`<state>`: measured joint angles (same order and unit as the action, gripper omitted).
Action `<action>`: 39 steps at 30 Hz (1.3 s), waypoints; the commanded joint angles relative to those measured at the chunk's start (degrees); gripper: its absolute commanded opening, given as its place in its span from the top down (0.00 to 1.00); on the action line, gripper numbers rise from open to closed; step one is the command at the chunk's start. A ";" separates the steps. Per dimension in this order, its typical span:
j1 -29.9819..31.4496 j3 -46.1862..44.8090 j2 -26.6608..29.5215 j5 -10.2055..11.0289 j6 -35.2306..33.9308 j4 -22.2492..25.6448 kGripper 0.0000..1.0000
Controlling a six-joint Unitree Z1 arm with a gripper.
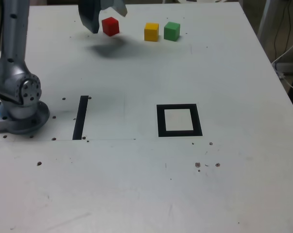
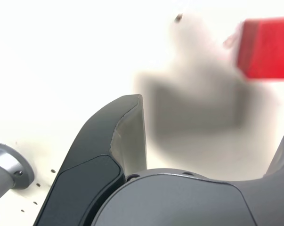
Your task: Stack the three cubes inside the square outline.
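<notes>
Cubes: three counted, one red (image 1: 111,26), one yellow (image 1: 151,32), one green (image 1: 172,31), all sitting on the one white table (image 1: 112,179). Zero cubes are lying inside the square outline (image 1: 179,133); zero are stacking on another. In the exterior view, red is sitting furthest left, near the gripper (image 2: 216,114); yellow is standing between red and green, with green just beside it on the exterior view's right. Yellow and green are keeping close together, red is sitting further off from the pair.

Outline: one, black tape, white centre showing, lying flat on the table, well apart from all three cubes. Tape strip (image 1: 80,118): one, black, straight, lying between the arm base (image 1: 22,121) and the outline in the exterior view.

Arm (image 1: 14,39): one, reaching toward the cube side of the table. Gripper: one, two fingers spreading wide, holding nothing. It is hovering above the table and casting a blurry shadow (image 2: 193,108). Wrist view is showing one cube only, the red, partly running out of frame and standing clear of the visible finger surfaces.

Dark specks: several, scattering over the table, some showing near the outline and strip.
</notes>
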<state>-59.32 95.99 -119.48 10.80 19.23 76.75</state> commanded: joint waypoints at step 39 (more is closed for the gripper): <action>-4.13 25.82 -19.41 -3.50 9.49 12.28 0.71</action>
<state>-63.45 121.73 -138.63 7.39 28.60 88.56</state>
